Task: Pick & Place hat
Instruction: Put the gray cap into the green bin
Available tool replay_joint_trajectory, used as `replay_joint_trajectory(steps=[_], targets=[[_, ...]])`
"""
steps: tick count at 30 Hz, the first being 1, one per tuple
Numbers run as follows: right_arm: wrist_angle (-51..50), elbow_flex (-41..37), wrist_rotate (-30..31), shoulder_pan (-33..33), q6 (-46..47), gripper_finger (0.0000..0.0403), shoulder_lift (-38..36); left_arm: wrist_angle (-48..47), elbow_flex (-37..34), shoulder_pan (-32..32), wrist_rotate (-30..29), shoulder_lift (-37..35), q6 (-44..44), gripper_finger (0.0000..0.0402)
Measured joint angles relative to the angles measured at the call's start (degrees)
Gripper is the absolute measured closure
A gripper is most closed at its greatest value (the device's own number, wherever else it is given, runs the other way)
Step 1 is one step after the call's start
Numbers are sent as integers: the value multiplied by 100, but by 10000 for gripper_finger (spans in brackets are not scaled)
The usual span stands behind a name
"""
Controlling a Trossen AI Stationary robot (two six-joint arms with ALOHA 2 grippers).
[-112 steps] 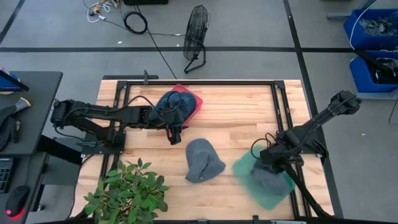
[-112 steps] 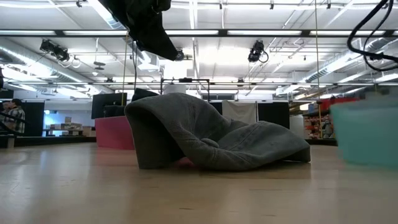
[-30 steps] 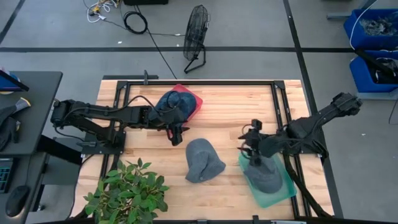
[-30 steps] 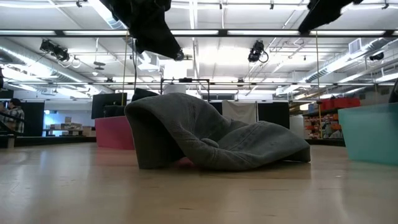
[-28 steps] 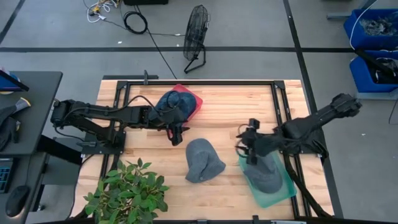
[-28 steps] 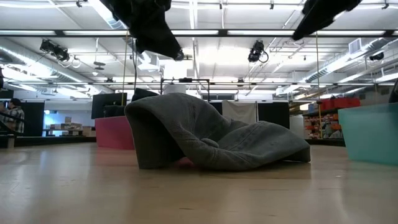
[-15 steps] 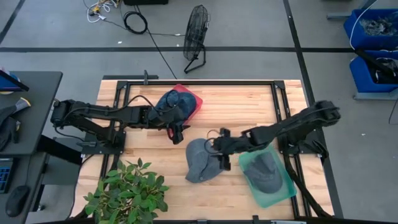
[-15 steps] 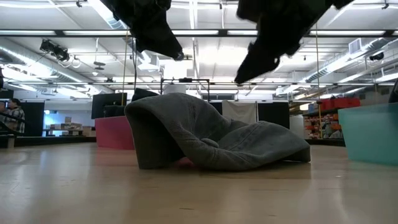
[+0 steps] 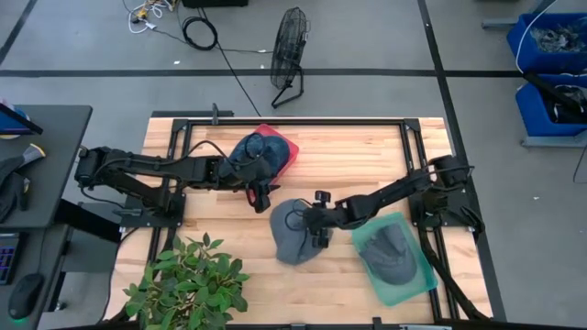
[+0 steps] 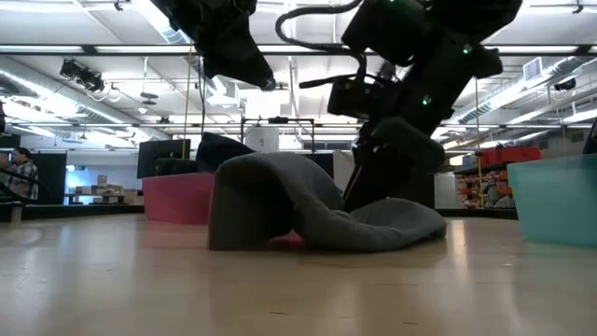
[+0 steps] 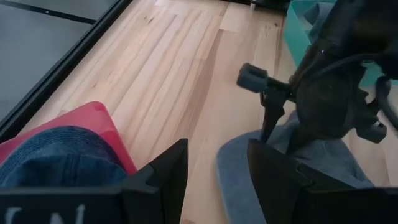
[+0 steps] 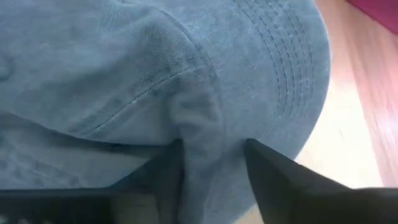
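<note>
right end effector (image 9: 315, 226) on grey hat (image 9: 292, 236)

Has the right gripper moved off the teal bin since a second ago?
Yes. The right gripper has swung leftward across the table, away from the teal bin, and is now down on the loose grey hat in the middle, fingers astride a fold of fabric.

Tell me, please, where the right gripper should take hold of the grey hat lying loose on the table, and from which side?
Probably the raised fold of cloth in the crown of the grey hat, taken from above. The hat lies slumped, its brim arching up off the table, and that ridge stands up between the right gripper's open fingers, thin enough to pinch.
</note>
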Motion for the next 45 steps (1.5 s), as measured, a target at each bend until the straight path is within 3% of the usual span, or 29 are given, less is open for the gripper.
replay_joint_trajectory(steps=[6,13,19,22,26,35,45], targets=[[-343,29,-383,-13,-189,382,-311,3,0,0,0,0,8,232],[-3252,1104,-224,43,791,396,-1658,8,0,0,0,0,20,232],[-4826,1907,151,441,1575,398,-2874,5,0,7,-20,0,20,232],[-5586,2011,32,747,2123,399,-3362,1,0,4,-22,0,18,232],[-6427,1802,-613,1344,2515,399,-3884,3,0,4,-23,0,18,232],[-6279,530,-981,2844,4607,401,-4318,8,0,4,-61,0,-1,232],[-5561,-491,-708,4090,6514,401,-4320,50,0,4,-76,0,-338,232]])
